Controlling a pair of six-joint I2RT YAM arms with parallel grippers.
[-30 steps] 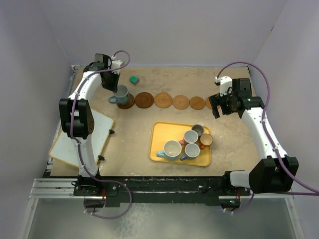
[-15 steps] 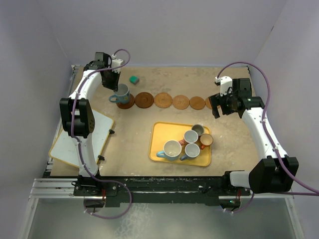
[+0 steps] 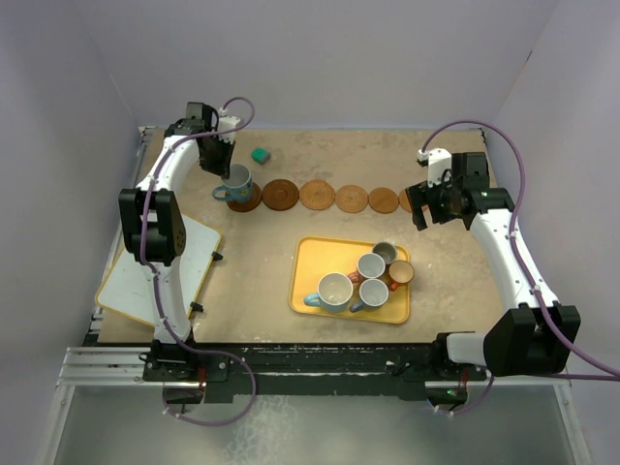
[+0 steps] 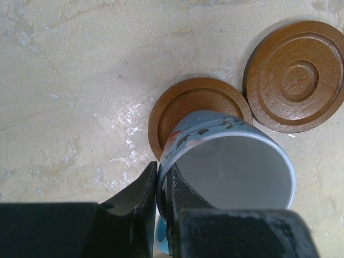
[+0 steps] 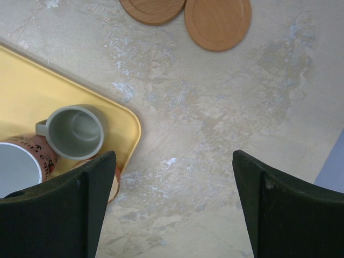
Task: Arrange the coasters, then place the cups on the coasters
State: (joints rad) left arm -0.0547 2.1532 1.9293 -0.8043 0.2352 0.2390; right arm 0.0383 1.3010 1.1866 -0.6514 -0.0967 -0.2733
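Observation:
My left gripper (image 4: pixel 159 180) is shut on the wall of a large blue cup (image 4: pixel 231 166), one finger inside the rim and one outside. The cup (image 3: pixel 235 181) is over the leftmost coaster (image 4: pixel 188 102); I cannot tell if it touches it. Several more coasters (image 3: pixel 317 195) run in a row to the right, and the last one is partly hidden by my right gripper (image 3: pixel 423 205). That gripper (image 5: pixel 174 177) is open above bare table beside the tray corner. The yellow tray (image 3: pixel 310 262) holds a blue cup (image 3: pixel 335 291), two pale cups (image 3: pixel 371 265), a grey cup (image 5: pixel 74 131) and an orange-brown one (image 3: pixel 400 274).
A small teal block (image 3: pixel 260 154) lies at the back, near the left gripper. A white board (image 3: pixel 160 276) lies at the table's left edge under the left arm. Purple walls close in the back and both sides.
The left arm has shifted very slightly with the cup still in its grip. The right arm has not moved.

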